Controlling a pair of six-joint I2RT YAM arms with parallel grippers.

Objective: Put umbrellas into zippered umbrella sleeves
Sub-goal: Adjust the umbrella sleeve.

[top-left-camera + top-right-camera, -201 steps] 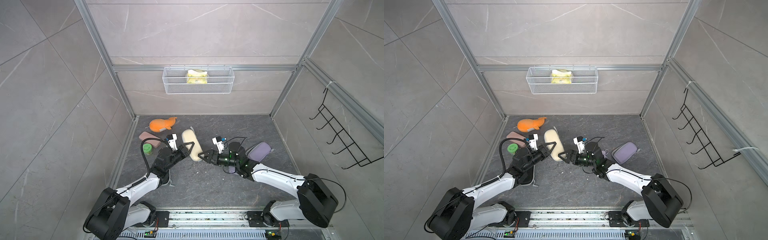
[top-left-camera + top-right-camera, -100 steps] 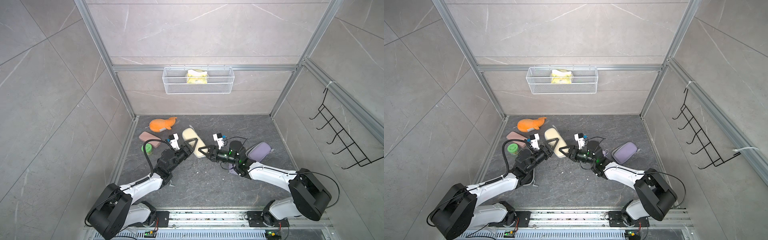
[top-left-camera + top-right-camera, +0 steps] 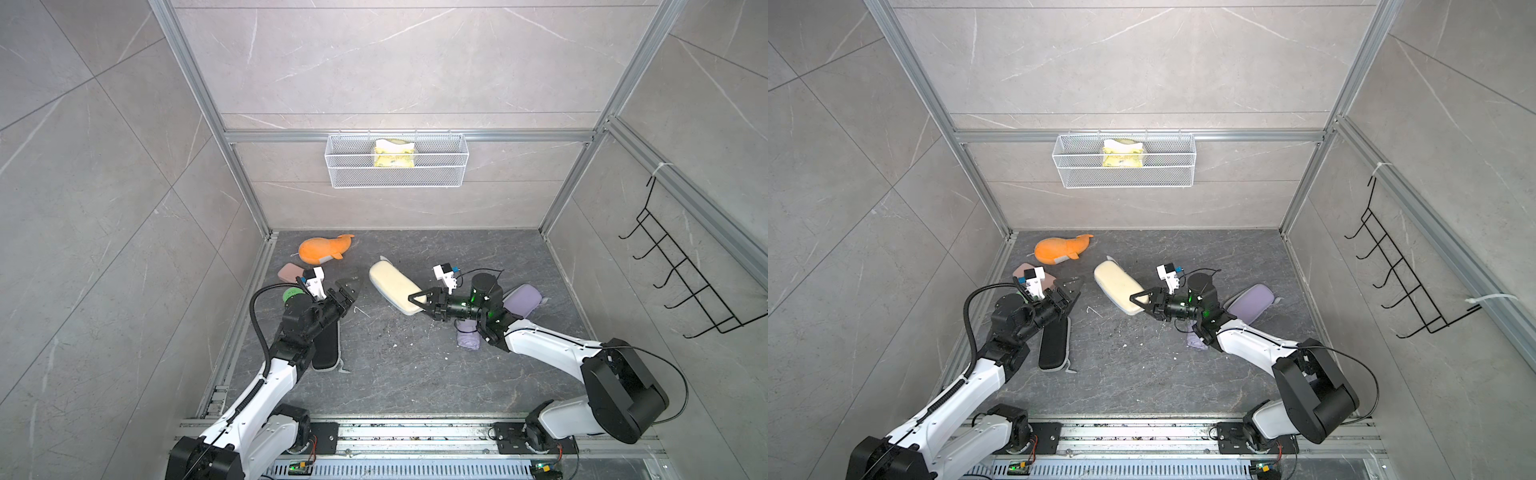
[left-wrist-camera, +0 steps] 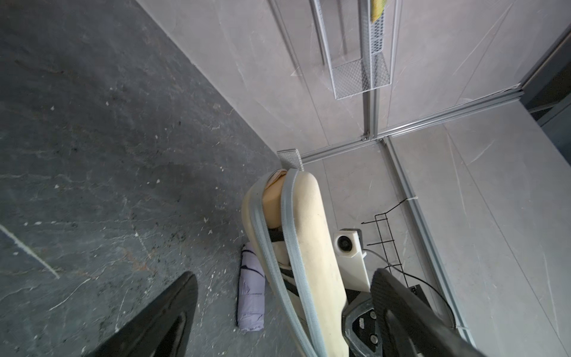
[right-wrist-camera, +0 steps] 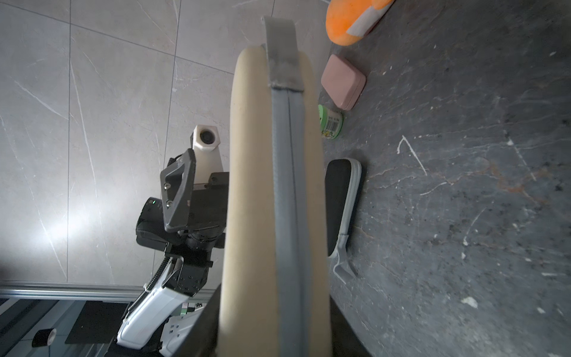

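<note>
A robot test cell dressed up as a tiled bathroom corner — grey marble-look wall panels (image 3: pixel 374 62) set in aluminium framing (image 3: pixel 291 136), a white wire basket (image 3: pixel 353 174), a black hook rack (image 3: pixel 686 260) — with robot arms (image 3: pixel 548 345) bolted to a base rail (image 3: pixel 415 432).

In a top view the left arm (image 3: pixel 297 328) covers part of the black sleeve (image 3: pixel 326 349); the right arm (image 3: pixel 540 340) hides much of the lavender umbrella (image 3: pixel 467 340); in the right wrist view the cream sleeve (image 5: pixel 256 201) blurs near the lens and runs off the edge; the beige umbrella (image 4: pixel 273 197) shows only through the zip gap.
</note>
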